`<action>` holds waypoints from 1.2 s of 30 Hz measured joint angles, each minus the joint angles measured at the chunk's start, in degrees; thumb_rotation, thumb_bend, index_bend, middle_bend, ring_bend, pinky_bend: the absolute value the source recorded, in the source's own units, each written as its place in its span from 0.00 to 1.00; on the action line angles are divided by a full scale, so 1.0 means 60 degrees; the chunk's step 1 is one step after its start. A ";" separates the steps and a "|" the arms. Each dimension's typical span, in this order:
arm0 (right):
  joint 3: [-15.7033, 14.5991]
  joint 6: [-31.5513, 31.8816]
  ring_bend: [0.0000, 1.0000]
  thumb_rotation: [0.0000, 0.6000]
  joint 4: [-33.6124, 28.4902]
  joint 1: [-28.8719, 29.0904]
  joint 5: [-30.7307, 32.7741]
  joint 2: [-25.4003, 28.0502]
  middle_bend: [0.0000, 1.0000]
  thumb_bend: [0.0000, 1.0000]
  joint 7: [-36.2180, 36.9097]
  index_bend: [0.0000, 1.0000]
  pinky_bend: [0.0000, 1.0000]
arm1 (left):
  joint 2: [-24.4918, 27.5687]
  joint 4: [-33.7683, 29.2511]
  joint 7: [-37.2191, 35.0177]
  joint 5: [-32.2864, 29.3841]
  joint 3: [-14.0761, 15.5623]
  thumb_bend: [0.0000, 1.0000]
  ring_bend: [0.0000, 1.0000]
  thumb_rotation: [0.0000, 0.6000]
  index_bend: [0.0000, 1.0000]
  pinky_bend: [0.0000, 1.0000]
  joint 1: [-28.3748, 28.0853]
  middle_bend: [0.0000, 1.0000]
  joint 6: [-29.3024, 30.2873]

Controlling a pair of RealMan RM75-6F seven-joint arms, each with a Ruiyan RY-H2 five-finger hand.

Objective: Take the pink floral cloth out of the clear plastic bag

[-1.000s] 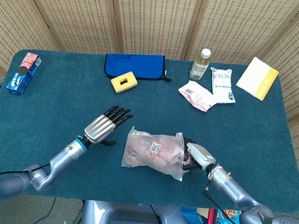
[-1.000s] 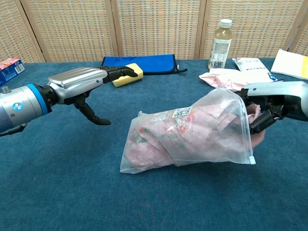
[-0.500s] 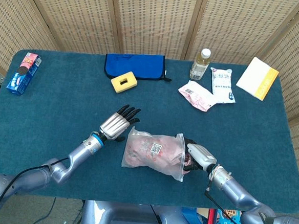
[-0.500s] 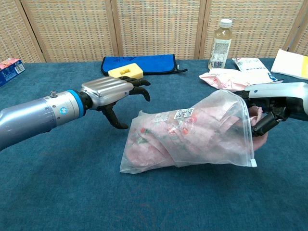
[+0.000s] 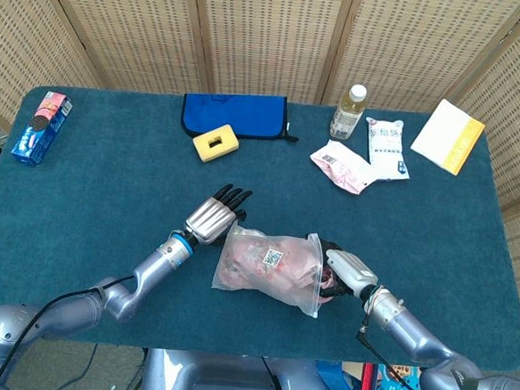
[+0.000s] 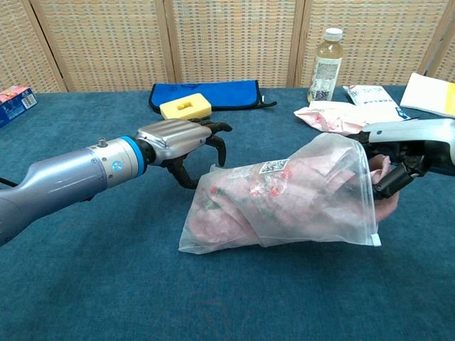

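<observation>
The clear plastic bag (image 5: 268, 267) (image 6: 284, 202) lies on its side on the blue table, with the pink floral cloth (image 6: 242, 206) bunched inside it. Its mouth faces my right hand (image 5: 339, 270) (image 6: 398, 160), whose fingers curl into the opening and grip a fold of the cloth (image 6: 384, 202) that sticks out there. My left hand (image 5: 214, 219) (image 6: 181, 142) hovers at the bag's closed end, fingers spread and curved, holding nothing. Its fingertips (image 6: 220, 153) are right beside the bag's upper corner; I cannot tell whether they touch it.
At the back of the table are a blue pouch (image 5: 234, 115), a yellow sponge (image 5: 215, 144), a bottle (image 5: 348, 112), a pink packet (image 5: 340, 166), a white packet (image 5: 388, 149) and a yellow-white book (image 5: 448, 136). A cookie box (image 5: 42, 126) lies far left.
My left hand has moved right and forward, from well clear of the bag to its closed end. The right hand and the bag have barely shifted.
</observation>
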 measured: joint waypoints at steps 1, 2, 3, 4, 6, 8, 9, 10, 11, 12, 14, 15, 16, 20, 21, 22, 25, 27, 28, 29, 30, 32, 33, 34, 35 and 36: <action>0.0002 0.0000 0.00 1.00 -0.0004 -0.0001 -0.0004 0.0006 0.00 0.61 0.0005 0.71 0.00 | -0.0029 0.0030 0.0044 -0.0019 -0.0007 0.38 0.00 1.00 0.42 0.00 -0.0013 0.00 -0.0007; 0.0006 -0.0001 0.00 1.00 -0.0013 -0.0002 -0.0009 0.0018 0.00 0.61 0.0016 0.71 0.00 | -0.0066 0.0066 0.0097 -0.0049 -0.0017 0.38 0.00 1.00 0.43 0.00 -0.0030 0.00 -0.0018; 0.0010 -0.0001 0.00 1.00 -0.0024 -0.0003 -0.0017 0.0030 0.00 0.61 0.0027 0.71 0.00 | -0.0085 0.0082 0.0119 -0.0076 -0.0028 0.39 0.00 1.00 0.43 0.00 -0.0039 0.00 -0.0026; 0.0013 0.0004 0.00 1.00 -0.0037 -0.0008 -0.0031 0.0043 0.00 0.61 0.0035 0.71 0.00 | -0.0098 0.0091 0.0133 -0.0106 -0.0042 0.40 0.00 1.00 0.44 0.00 -0.0045 0.00 -0.0033; 0.0018 0.0008 0.00 1.00 -0.0055 -0.0012 -0.0045 0.0062 0.00 0.61 0.0050 0.71 0.00 | -0.0116 0.0113 0.0198 -0.0168 -0.0070 0.41 0.00 1.00 0.45 0.00 -0.0056 0.00 -0.0045; 0.0025 0.0014 0.00 1.00 -0.0073 -0.0017 -0.0055 0.0075 0.00 0.61 0.0070 0.71 0.00 | -0.0120 0.0121 0.0252 -0.0236 -0.0092 0.41 0.00 1.00 0.46 0.00 -0.0056 0.00 -0.0057; 0.0027 0.0021 0.00 1.00 -0.0079 -0.0022 -0.0067 0.0082 0.00 0.61 0.0078 0.71 0.00 | -0.0119 0.0120 0.0280 -0.0260 -0.0097 0.41 0.00 1.00 0.47 0.00 -0.0053 0.00 -0.0061; 0.0028 0.0026 0.00 1.00 -0.0082 -0.0025 -0.0076 0.0086 0.00 0.61 0.0082 0.71 0.00 | -0.0117 0.0117 0.0306 -0.0283 -0.0100 0.41 0.00 1.00 0.48 0.00 -0.0048 0.00 -0.0062; 0.0028 0.0028 0.00 1.00 -0.0085 -0.0026 -0.0082 0.0092 0.00 0.61 0.0085 0.71 0.00 | -0.0116 0.0112 0.0332 -0.0311 -0.0104 0.41 0.00 1.00 0.49 0.00 -0.0035 0.00 -0.0053; 0.0029 0.0030 0.00 1.00 -0.0086 -0.0028 -0.0083 0.0093 0.00 0.61 0.0087 0.71 0.00 | -0.0115 0.0109 0.0346 -0.0324 -0.0104 0.41 0.00 1.00 0.50 0.00 -0.0024 0.00 -0.0041; 0.0031 0.0040 0.00 1.00 -0.0094 -0.0032 -0.0092 0.0098 0.00 0.61 0.0092 0.71 0.00 | -0.0113 0.0109 0.0364 -0.0342 -0.0099 0.41 0.00 1.00 0.52 0.00 -0.0007 0.00 -0.0023; 0.0030 0.0044 0.00 1.00 -0.0097 -0.0035 -0.0097 0.0102 0.00 0.61 0.0094 0.71 0.00 | -0.0111 0.0111 0.0373 -0.0348 -0.0097 0.41 0.00 1.00 0.53 0.00 -0.0002 0.00 -0.0013; 0.0029 0.0046 0.00 1.00 -0.0097 -0.0036 -0.0101 0.0103 0.00 0.61 0.0096 0.71 0.00 | -0.0108 0.0117 0.0382 -0.0354 -0.0094 0.41 0.00 1.00 0.55 0.00 0.0003 0.00 -0.0005; 0.0018 0.0050 0.00 1.00 -0.0071 -0.0047 -0.0101 0.0088 0.00 0.61 0.0110 0.71 0.00 | -0.0106 0.0149 0.0353 -0.0377 -0.0096 0.41 0.00 1.00 0.60 0.00 0.0036 0.00 0.0060; 0.0018 0.0050 0.00 1.00 -0.0063 -0.0048 -0.0098 0.0079 0.00 0.61 0.0116 0.71 0.00 | -0.0108 0.0168 0.0340 -0.0377 -0.0092 0.42 0.00 1.00 0.61 0.00 0.0041 0.00 0.0067; 0.0016 0.0050 0.00 1.00 -0.0056 -0.0051 -0.0098 0.0072 0.00 0.61 0.0121 0.71 0.00 | -0.0112 0.0187 0.0328 -0.0372 -0.0084 0.43 0.00 1.00 0.61 0.00 0.0046 0.00 0.0076; 0.0010 0.0051 0.00 1.00 -0.0033 -0.0053 -0.0101 0.0063 0.00 0.61 0.0118 0.71 0.00 | -0.0135 0.0248 0.0252 -0.0355 -0.0058 0.47 0.00 1.00 0.62 0.00 0.0068 0.00 0.0109; 0.0009 0.0061 0.00 1.00 -0.0032 -0.0058 -0.0100 0.0062 0.00 0.61 0.0115 0.71 0.00 | -0.0156 0.0298 0.0183 -0.0335 -0.0040 0.48 0.00 1.00 0.64 0.00 0.0085 0.00 0.0142; 0.0008 0.0063 0.00 1.00 -0.0029 -0.0059 -0.0096 0.0063 0.00 0.61 0.0109 0.71 0.00 | -0.0163 0.0322 0.0152 -0.0322 -0.0030 0.49 0.00 1.00 0.64 0.00 0.0090 0.00 0.0153; 0.0008 0.0062 0.00 1.00 -0.0028 -0.0058 -0.0092 0.0066 0.00 0.61 0.0103 0.71 0.00 | -0.0169 0.0343 0.0112 -0.0305 -0.0016 0.49 0.00 1.00 0.64 0.00 0.0099 0.00 0.0168; 0.0008 0.0062 0.00 1.00 -0.0030 -0.0058 -0.0087 0.0073 0.00 0.61 0.0097 0.71 0.00 | -0.0171 0.0353 0.0081 -0.0292 -0.0007 0.50 0.00 1.00 0.64 0.00 0.0105 0.00 0.0181; 0.0011 0.0074 0.00 1.00 -0.0030 -0.0061 -0.0080 0.0083 0.00 0.61 0.0089 0.71 0.00 | -0.0167 0.0368 0.0007 -0.0267 0.0005 0.50 0.00 1.00 0.64 0.00 0.0119 0.00 0.0214; 0.0014 0.0090 0.00 1.00 -0.0026 -0.0067 -0.0075 0.0085 0.00 0.61 0.0083 0.71 0.00 | -0.0156 0.0369 -0.0023 -0.0259 0.0006 0.50 0.00 1.00 0.64 0.00 0.0127 0.00 0.0233; 0.0015 0.0104 0.00 1.00 -0.0022 -0.0073 -0.0073 0.0087 0.00 0.61 0.0079 0.71 0.00 | -0.0140 0.0366 -0.0050 -0.0251 0.0006 0.50 0.00 1.00 0.64 0.00 0.0135 0.00 0.0252; 0.0017 0.0118 0.00 1.00 -0.0017 -0.0079 -0.0072 0.0089 0.00 0.61 0.0076 0.71 0.00 | -0.0113 0.0357 -0.0079 -0.0243 0.0006 0.51 0.00 1.00 0.64 0.00 0.0146 0.00 0.0275; 0.0017 0.0134 0.00 1.00 -0.0010 -0.0087 -0.0071 0.0091 0.00 0.61 0.0072 0.71 0.00 | -0.0089 0.0347 -0.0093 -0.0238 0.0006 0.51 0.00 1.00 0.64 0.00 0.0154 0.00 0.0287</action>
